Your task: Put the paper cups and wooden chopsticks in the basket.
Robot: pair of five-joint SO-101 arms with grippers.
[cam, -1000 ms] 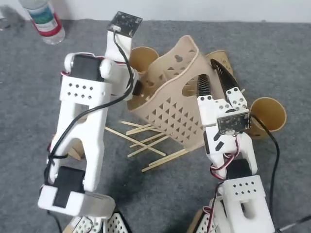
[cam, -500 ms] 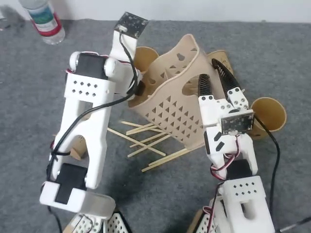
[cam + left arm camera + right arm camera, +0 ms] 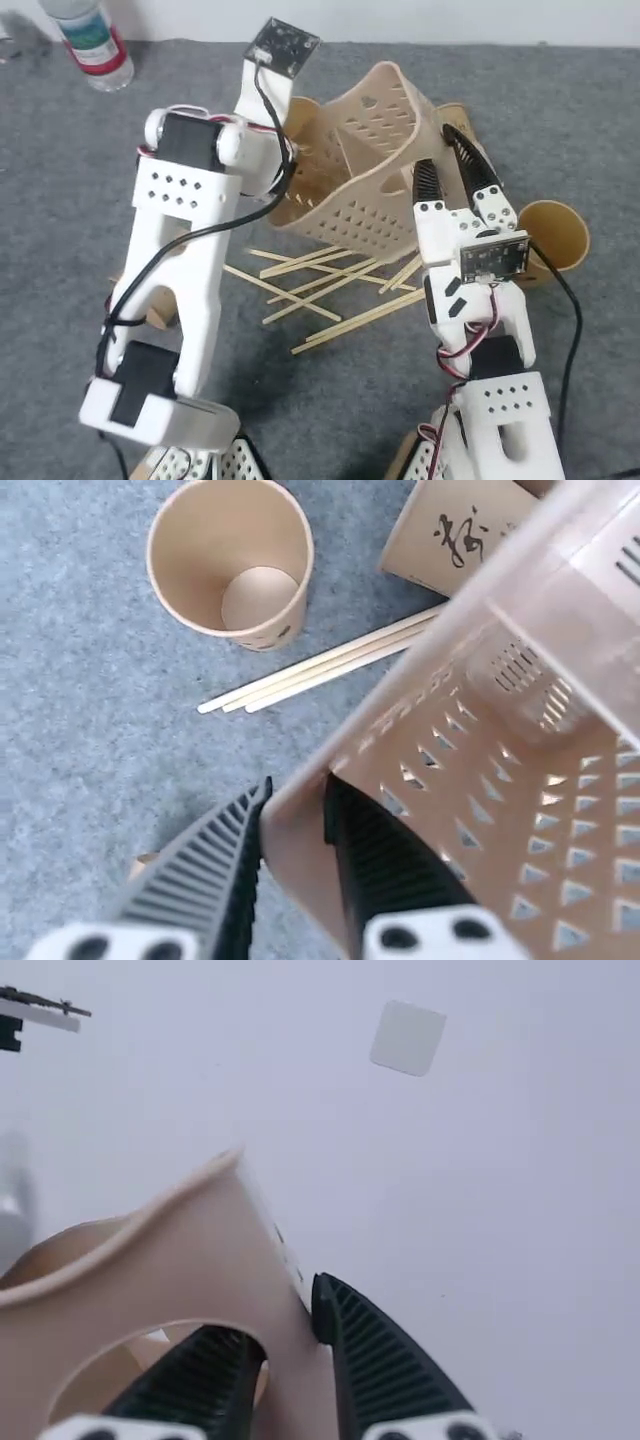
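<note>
Left jaws: my left gripper [image 3: 295,800] is clenching the basket [image 3: 375,150] by its perforated side wall, 1 finger inside and 1 outside.
Right jaws: my right gripper [image 3: 282,1312] is pinching the basket's curved rim beside the handle cut-out.
Basket: it is hanging tipped between my 2 arms in the upper middle of the high view.
Chopsticks: the wooden chopsticks [image 3: 320,290] are lying scattered on the grey mat [image 3: 60,200] at the centre of the frame, just below the basket, and a few are running under its lower edge.
Cups: 1 paper cup [image 3: 553,232] is lying at the right of the frame beside my right arm, another cup [image 3: 458,112] is peeking out behind the basket at the upper right, and a third cup [image 3: 230,565] is sitting behind the basket at the upper left, by my left arm.
Step, as I am judging it: I am righting the basket; loading is not yet begun.
Doing it well: I am aiming to move both arms together so the thin wall is not twisting, to set the base level on bare mat rather than on sticks, and to let go only once it is sitting flat.
</note>
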